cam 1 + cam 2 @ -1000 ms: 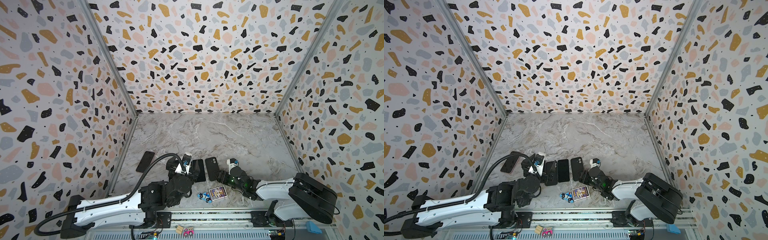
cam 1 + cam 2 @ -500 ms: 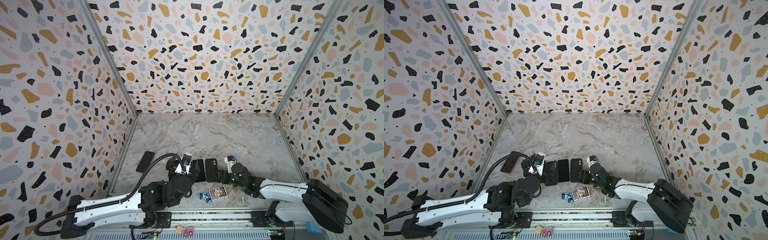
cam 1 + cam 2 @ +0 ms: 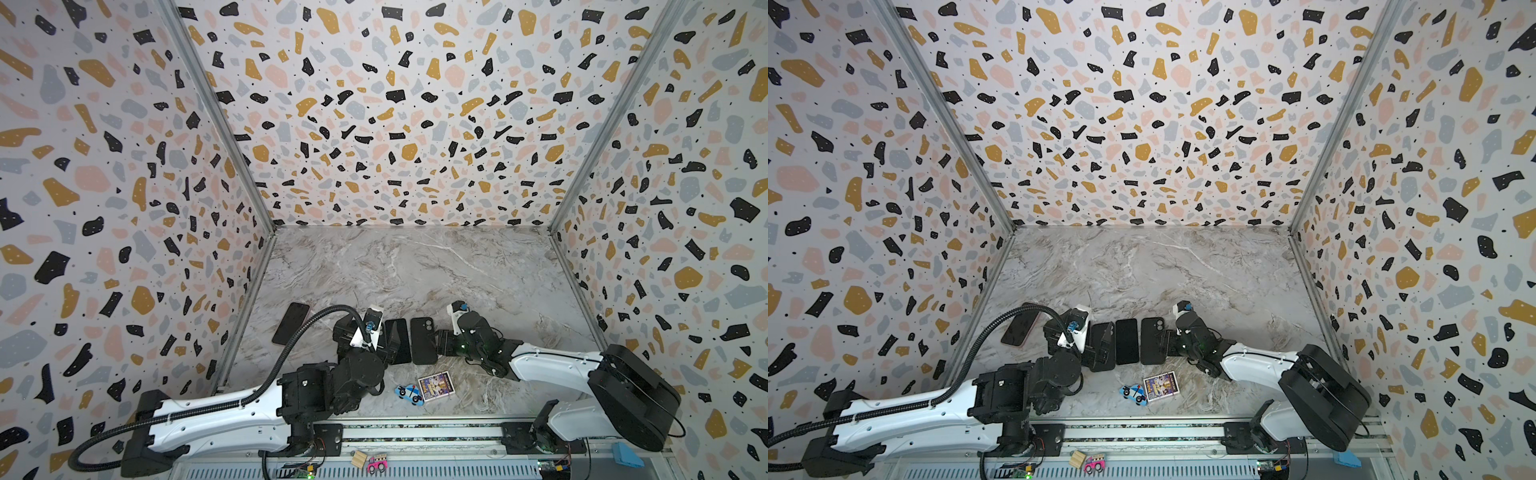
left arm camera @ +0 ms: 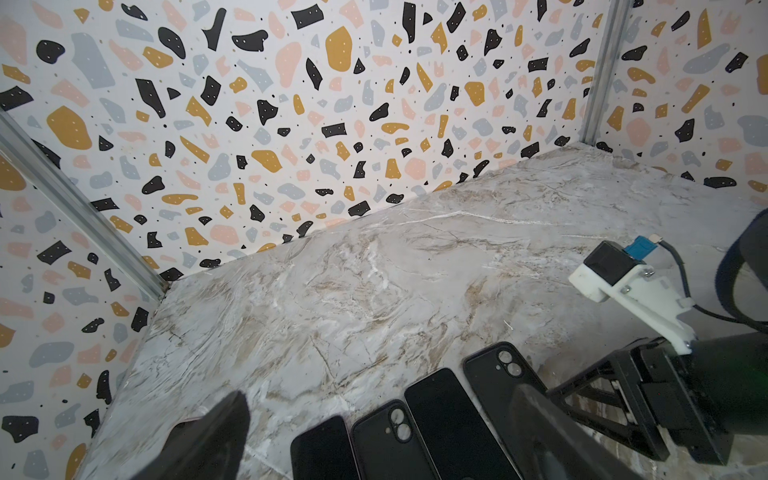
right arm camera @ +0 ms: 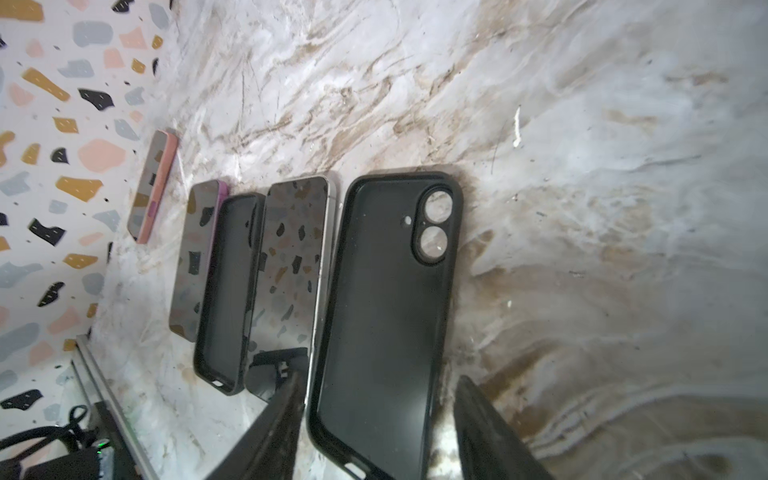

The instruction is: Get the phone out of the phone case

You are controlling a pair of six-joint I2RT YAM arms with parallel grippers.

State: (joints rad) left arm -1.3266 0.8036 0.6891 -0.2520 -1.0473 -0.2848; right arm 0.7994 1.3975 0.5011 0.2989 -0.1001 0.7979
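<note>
Part-spread right gripper (image 5: pixel 378 378) at case's right edge; left gripper (image 4: pixel 380 395) spread wide, holding nothing

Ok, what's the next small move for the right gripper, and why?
Probably draw the right gripper back: its open jaws are at the right edge of an empty black case, the bare phone already lies beside it, and the pink-cased phone is untouched.

The empty black phone case (image 5: pixel 386 316) lies flat just beside the bare, screen-up phone (image 5: pixel 291 266).
</note>
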